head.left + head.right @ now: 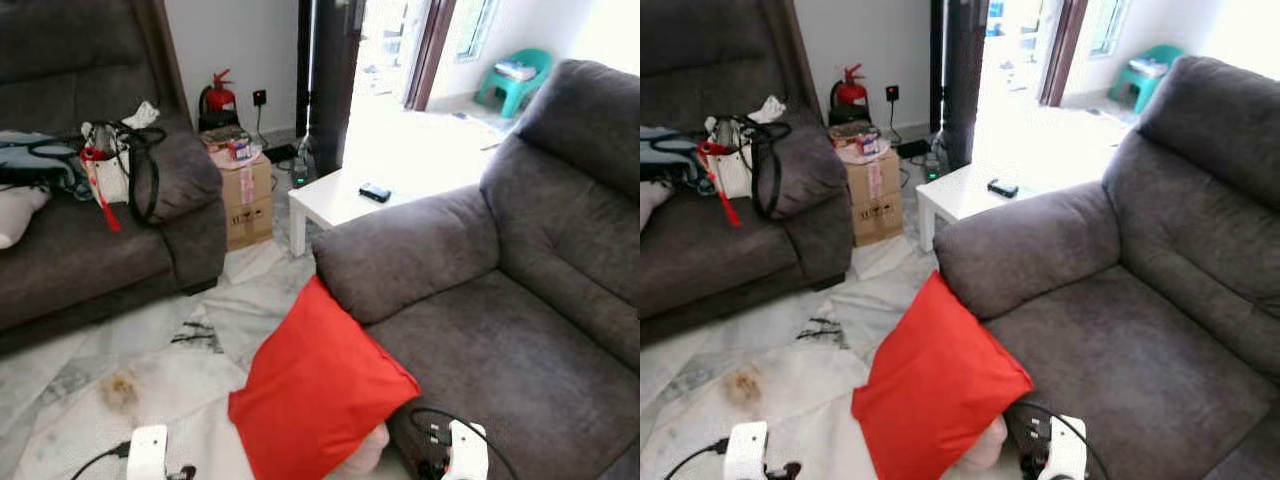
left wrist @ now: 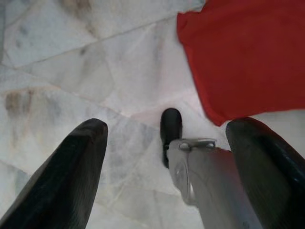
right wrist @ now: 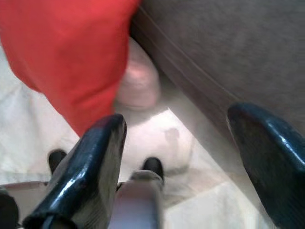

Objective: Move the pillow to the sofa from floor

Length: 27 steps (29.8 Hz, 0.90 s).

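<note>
Red pillow [image 1: 315,390] stood on the floor [image 1: 160,370], leaning against the sofa [image 1: 500,330]; your left gripper [image 2: 167,143] and right gripper [image 3: 176,148] hung open beside it, so lifting was not yet begun.

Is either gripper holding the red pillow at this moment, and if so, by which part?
Nothing is held. Left gripper and right gripper are both open above the floor beside the red square fabric pillow.

a plain bright red square fabric pillow [image 1: 318,388] leans against a dark grey plush fabric sofa [image 1: 520,300]. beside that sofa, the pale white marble tile floor [image 1: 150,370] shows grey veins and a brownish stain [image 1: 120,390].
</note>
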### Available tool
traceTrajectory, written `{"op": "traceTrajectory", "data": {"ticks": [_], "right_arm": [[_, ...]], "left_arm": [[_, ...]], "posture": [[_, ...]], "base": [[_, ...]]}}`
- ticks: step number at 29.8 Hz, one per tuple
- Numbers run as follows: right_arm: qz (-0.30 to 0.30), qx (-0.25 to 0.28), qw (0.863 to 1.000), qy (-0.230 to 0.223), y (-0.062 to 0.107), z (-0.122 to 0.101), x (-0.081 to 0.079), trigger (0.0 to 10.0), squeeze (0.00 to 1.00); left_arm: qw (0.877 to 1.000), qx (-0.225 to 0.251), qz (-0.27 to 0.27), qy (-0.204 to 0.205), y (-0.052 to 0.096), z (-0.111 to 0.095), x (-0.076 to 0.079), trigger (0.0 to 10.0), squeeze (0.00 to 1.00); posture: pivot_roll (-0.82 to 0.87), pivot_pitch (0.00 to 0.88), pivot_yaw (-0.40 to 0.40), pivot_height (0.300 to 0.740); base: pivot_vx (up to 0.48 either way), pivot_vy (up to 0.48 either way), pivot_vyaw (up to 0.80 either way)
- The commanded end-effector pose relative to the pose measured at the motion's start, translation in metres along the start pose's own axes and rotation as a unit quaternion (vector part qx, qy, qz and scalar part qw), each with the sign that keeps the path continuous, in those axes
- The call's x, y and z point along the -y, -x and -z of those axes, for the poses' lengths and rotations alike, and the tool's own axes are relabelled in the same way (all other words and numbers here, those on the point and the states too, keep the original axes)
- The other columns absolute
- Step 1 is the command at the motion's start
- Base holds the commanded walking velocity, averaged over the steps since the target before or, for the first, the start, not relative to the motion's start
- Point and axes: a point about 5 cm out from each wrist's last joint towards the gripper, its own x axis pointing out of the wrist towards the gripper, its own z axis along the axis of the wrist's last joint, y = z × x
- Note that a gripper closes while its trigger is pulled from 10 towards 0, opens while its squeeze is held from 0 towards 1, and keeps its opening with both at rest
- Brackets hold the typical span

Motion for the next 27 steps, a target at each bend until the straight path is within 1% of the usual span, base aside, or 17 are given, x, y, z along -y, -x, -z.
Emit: {"op": "traceTrajectory", "data": {"ticks": [1, 7, 14, 27], "right_arm": [[0.000, 0.008, 1.000, 0.003, -0.0008, -0.0043, -0.0008, 10.0, 0.00], [0.001, 0.008, 1.000, 0.001, -0.0008, -0.0042, -0.0009, 10.0, 0.00], [0.000, 0.009, 1.000, -0.013, -0.0008, -0.0038, -0.0012, 10.0, 0.00], [0.006, 0.012, 1.000, -0.021, -0.0009, -0.0043, -0.0015, 10.0, 0.00]], "left_arm": [[1.000, -0.014, -0.005, 0.000, 0.0012, 0.0074, -0.0033, 10.0, 0.00], [1.000, -0.013, -0.004, -0.001, 0.0012, 0.0072, -0.0033, 10.0, 0.00], [1.000, -0.013, -0.004, 0.004, 0.0012, 0.0072, -0.0030, 10.0, 0.00], [1.000, -0.010, 0.004, 0.009, 0.0011, 0.0062, -0.0023, 10.0, 0.00]], "posture": [[-0.06, 0.000, -0.030, 0.740], [-0.06, 0.000, -0.030, 0.740], [-0.06, 0.000, -0.030, 0.740], [-0.06, 0.000, -0.025, 0.740]], "base": [[0.000, 0.000, 0.80], [0.000, 0.000, 0.80], [0.000, 0.000, 0.00], [0.000, 0.000, 0.00]]}}
